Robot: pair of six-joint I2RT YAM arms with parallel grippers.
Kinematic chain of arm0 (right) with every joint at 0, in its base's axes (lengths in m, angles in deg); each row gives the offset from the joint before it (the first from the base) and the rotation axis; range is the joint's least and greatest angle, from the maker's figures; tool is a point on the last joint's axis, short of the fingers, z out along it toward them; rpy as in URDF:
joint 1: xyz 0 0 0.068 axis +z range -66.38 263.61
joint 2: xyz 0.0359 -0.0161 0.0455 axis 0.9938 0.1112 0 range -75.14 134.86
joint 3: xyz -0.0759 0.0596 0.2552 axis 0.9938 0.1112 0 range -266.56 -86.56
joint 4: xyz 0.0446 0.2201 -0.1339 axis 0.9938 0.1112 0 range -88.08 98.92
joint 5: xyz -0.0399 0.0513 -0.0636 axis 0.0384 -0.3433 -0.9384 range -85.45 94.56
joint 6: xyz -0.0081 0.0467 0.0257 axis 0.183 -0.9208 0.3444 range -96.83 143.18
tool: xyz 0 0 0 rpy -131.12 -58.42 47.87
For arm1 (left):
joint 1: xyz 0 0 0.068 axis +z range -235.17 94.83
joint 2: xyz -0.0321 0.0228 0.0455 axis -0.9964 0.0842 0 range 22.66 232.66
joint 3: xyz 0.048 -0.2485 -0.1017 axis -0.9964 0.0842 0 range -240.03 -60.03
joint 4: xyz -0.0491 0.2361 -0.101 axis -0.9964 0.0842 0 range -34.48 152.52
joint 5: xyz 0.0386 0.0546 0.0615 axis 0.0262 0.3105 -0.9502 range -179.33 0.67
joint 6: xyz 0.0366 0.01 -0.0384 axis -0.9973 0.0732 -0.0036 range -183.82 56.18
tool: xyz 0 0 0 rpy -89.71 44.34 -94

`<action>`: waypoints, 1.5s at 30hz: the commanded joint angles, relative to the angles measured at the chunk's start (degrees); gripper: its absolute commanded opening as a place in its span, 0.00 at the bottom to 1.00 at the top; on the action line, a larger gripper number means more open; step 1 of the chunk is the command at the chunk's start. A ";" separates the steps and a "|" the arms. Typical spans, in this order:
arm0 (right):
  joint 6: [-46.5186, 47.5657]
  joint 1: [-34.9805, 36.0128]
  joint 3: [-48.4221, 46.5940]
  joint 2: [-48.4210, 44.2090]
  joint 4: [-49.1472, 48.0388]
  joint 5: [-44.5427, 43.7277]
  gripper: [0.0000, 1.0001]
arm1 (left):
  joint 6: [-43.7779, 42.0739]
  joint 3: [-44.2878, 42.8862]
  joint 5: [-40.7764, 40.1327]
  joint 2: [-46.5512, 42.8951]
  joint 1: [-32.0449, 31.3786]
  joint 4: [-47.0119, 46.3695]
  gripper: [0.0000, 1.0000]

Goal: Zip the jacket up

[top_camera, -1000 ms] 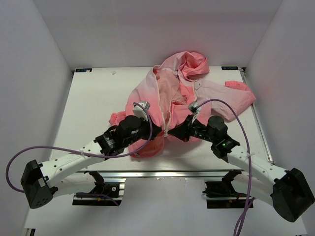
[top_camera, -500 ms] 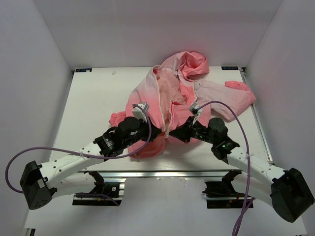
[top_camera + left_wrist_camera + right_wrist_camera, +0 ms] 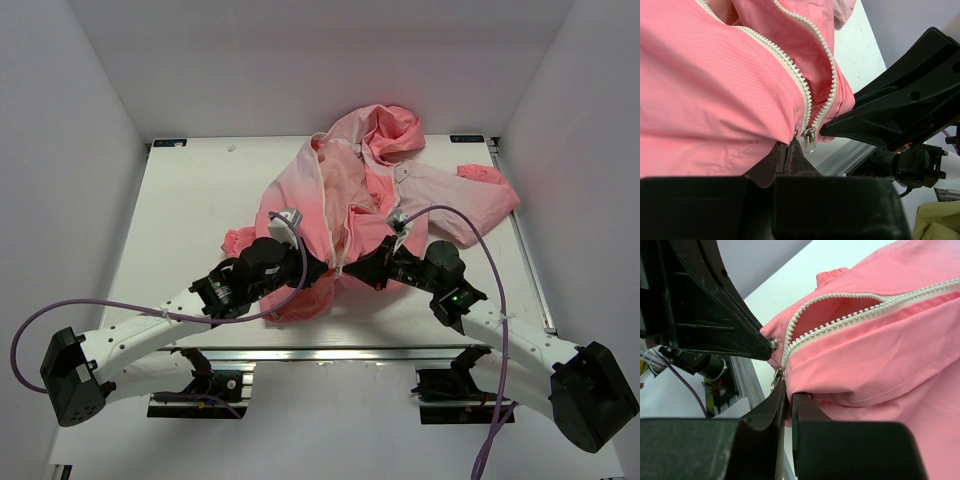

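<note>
The pink jacket (image 3: 340, 190) lies crumpled at the back middle of the white table, hood away from me, its white zipper (image 3: 800, 85) open along the front. The two zipper rows meet at the hem, where a small metal pull (image 3: 809, 140) hangs. My left gripper (image 3: 322, 268) is shut on the hem fabric just left of that pull, its tips (image 3: 789, 150) pressed together. From the other side my right gripper (image 3: 352, 270) is shut on the hem (image 3: 788, 395), beside the same pull (image 3: 776, 381). The two grippers nearly touch.
A sleeve (image 3: 480, 195) stretches toward the table's right edge. An aluminium rail (image 3: 330, 352) runs along the near edge between the arm bases. Purple cables (image 3: 150, 308) loop over both arms. White walls enclose the table (image 3: 190, 200) on three sides.
Both wrists have stayed almost still. Both grips on the hem are unchanged.
</note>
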 commanded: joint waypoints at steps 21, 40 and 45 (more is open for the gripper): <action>-1.44 -0.52 2.39 0.66 -12.31 -1.48 0.00 | -0.04 1.14 3.90 -2.07 0.01 -2.22 0.00; -3.47 -0.88 -1.64 -0.22 -7.32 -4.30 0.00 | -4.26 0.09 15.78 4.43 0.01 6.29 0.00; -1.80 -0.96 -3.41 -2.06 2.35 -1.67 0.00 | -1.80 -0.79 9.55 5.58 0.01 9.64 0.00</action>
